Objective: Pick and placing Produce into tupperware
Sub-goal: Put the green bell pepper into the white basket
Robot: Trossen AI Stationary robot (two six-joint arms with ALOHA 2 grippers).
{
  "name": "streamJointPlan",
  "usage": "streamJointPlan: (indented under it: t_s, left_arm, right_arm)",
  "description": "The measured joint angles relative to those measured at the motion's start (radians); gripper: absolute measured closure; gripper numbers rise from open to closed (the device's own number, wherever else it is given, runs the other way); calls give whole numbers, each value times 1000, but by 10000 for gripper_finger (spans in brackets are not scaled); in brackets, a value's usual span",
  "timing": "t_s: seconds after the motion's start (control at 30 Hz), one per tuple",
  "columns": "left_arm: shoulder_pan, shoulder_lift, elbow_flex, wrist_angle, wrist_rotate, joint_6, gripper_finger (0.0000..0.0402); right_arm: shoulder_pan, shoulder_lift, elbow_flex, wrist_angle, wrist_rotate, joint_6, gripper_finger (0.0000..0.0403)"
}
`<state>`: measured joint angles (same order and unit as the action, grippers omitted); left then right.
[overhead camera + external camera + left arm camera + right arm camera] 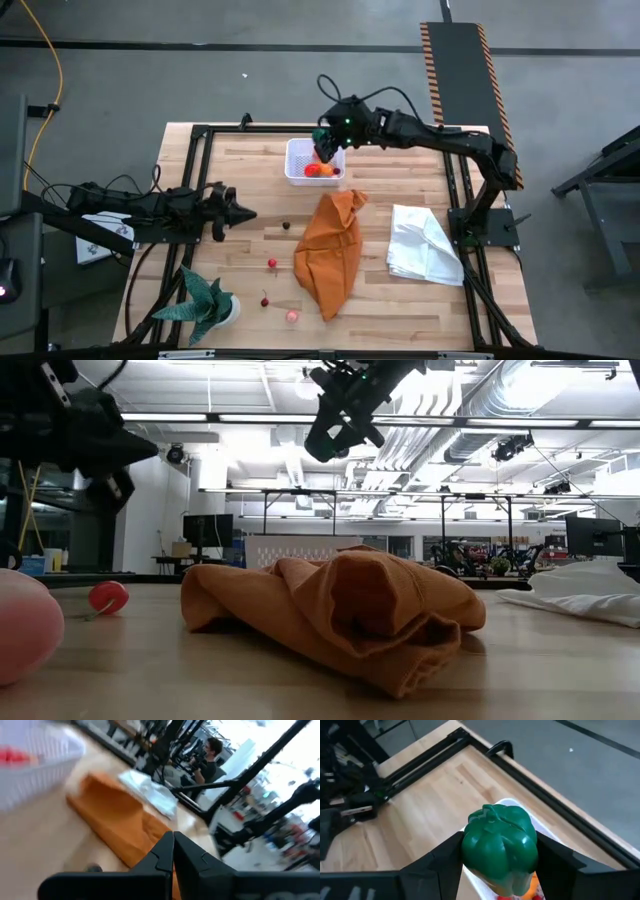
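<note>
Green pepper (500,847) in the right gripper (499,857) hides most of the tupperware (512,804).

Crumpled orange cloth (340,615) fills the middle; a red fruit (108,597) lies beside it.

I'm looking at two dark, near-black arms built of slim jointed links. The right arm (450,140) is carrying black cables that are looping loosely over its links, and a small green light is glowing at its wrist. The left arm (130,205) is trailing black cables too. The left gripper (173,851) is showing matte black, angular fingers tapering to points. The right gripper (499,865) is showing the same flat black, faceted fingers (442,857).
</note>
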<state>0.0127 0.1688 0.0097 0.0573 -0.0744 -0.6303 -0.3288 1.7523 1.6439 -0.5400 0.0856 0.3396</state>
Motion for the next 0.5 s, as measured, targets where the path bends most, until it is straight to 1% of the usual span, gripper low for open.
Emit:
streamJointPlan:
  t_s: [0.13,0.23,0.37,0.5]
  left_arm:
    - [0,0,10,8,-55,136,401]
    - [0,-1,57,-22,-80,243,401]
    - [0,0,148,-159,-130,334,401]
    - [0,0,254,-324,-147,346,401]
  right_arm:
    - [-15,0,0,9,0,0,206]
    - [-24,14,0,13,-1,4,206]
    - [-41,51,0,34,-31,20,206]
    - [-71,81,0,44,-38,44,206]
